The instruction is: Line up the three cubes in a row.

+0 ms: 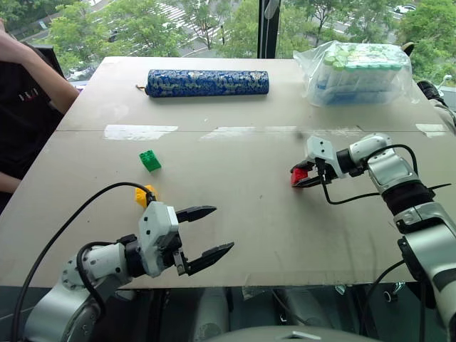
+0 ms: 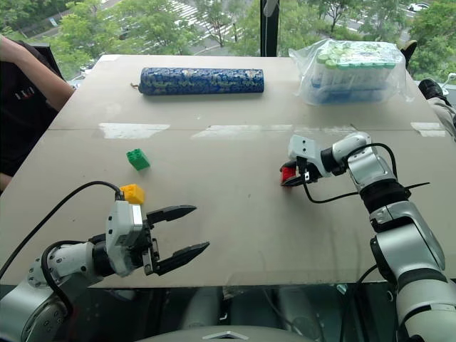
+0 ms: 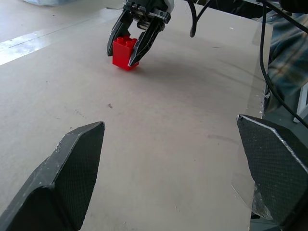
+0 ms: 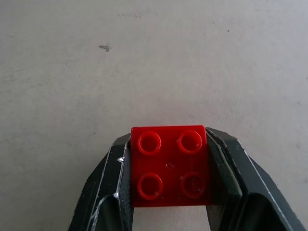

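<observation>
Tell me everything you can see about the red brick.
The red brick is a small, glossy plastic toy block, square from above, with four round studs on top. It is clamped between the right gripper's two black fingers, one pressing on each side. It sits on or just above the tan table, on the right side, well apart from the green and yellow ones.

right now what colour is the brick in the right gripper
Red, with four studs on top; the right wrist view shows it best.

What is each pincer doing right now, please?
Left pincer: open, holding nothing.
Right pincer: shut on the red cube.
</observation>
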Controlling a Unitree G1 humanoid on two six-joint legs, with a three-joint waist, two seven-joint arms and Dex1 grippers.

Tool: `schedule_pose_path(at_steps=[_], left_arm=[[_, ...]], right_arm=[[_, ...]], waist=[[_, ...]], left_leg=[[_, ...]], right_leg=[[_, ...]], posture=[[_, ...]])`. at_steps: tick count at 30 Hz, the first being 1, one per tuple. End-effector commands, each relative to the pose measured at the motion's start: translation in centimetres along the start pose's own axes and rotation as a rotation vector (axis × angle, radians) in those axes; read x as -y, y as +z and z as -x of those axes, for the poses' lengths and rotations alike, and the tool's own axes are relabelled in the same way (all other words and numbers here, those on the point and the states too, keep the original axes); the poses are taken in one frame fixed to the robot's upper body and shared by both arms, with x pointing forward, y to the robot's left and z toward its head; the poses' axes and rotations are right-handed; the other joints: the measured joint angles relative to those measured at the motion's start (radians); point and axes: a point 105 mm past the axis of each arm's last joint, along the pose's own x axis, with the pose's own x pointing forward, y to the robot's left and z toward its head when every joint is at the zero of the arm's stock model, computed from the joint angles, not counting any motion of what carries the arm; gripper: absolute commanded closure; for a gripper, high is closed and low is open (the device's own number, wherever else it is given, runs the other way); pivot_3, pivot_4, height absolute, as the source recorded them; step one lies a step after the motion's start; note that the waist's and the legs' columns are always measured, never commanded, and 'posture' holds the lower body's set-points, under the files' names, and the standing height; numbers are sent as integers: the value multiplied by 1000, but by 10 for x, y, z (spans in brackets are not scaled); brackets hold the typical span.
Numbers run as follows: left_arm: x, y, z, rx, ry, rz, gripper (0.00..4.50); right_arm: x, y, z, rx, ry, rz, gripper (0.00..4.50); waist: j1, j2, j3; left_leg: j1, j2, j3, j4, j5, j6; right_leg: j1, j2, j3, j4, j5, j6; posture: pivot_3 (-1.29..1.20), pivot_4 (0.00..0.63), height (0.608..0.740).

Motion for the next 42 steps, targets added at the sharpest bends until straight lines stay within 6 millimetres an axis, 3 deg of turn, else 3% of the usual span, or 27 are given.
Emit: schedule_pose_path(at_steps=[1,6,8,14,18,21,23,27,32,38,42], left_arm=[[4,12,0,38,-6,-50,0],[5,10,1,37,-1,-45,0],[5,10,1,37,3,-42,0],[-4,8,6,67,88,0,0],[-42,4,21,75,374,30,0],[-80,4,43,66,692,65,0],[-94,1,55,46,852,106,0],[-104,-7,65,-12,1023,172,0],[-116,-19,69,-97,1125,226,0],[-127,-28,60,-137,1131,277,0],[-130,-34,54,-154,1121,299,1107]], right_arm=[[4,10,3,12,13,33,3150],[7,8,0,11,-6,27,771],[7,9,1,18,-9,34,36],[6,18,12,71,-40,75,36],[-7,47,29,242,-58,113,36],[-30,76,46,437,-65,135,36],[-45,87,54,518,-74,156,36],[-75,90,56,556,-89,151,36],[-97,86,53,541,-80,109,36],[-102,80,53,506,-92,107,36],[-103,75,55,480,-112,105,0]], waist=[[0,0,0],[0,0,0],[0,0,0],[0,0,0],[3,0,0],[4,0,0],[5,0,0],[3,-1,-1],[3,-1,-1],[3,-1,-1],[4,-2,-1]], left_leg=[[0,0,0,0,0,0],[0,0,0,0,0,0],[0,0,0,0,0,0],[0,0,0,0,0,0],[0,0,-1,0,0,0],[0,0,-3,0,0,0],[-1,0,-4,0,0,0],[-1,-2,-6,0,0,0],[0,-2,-9,1,0,0],[0,-4,-11,1,0,0],[-1,-4,-12,1,0,0]], right_leg=[[0,0,0,0,0,0],[0,0,0,0,0,0],[0,0,0,0,0,0],[0,0,0,0,0,0],[0,-1,-1,0,0,0],[1,0,-2,1,0,0],[1,-1,-3,1,0,0],[3,-1,-4,0,0,1],[3,-1,-6,1,0,1],[4,-1,-6,1,0,1],[4,-1,-7,0,0,1]], posture=[[0,150,740],[0,150,740],[0,150,740],[0,150,740],[0,150,740],[0,150,740],[0,150,740],[0,150,740],[0,150,740],[0,150,740],[0,150,740]])
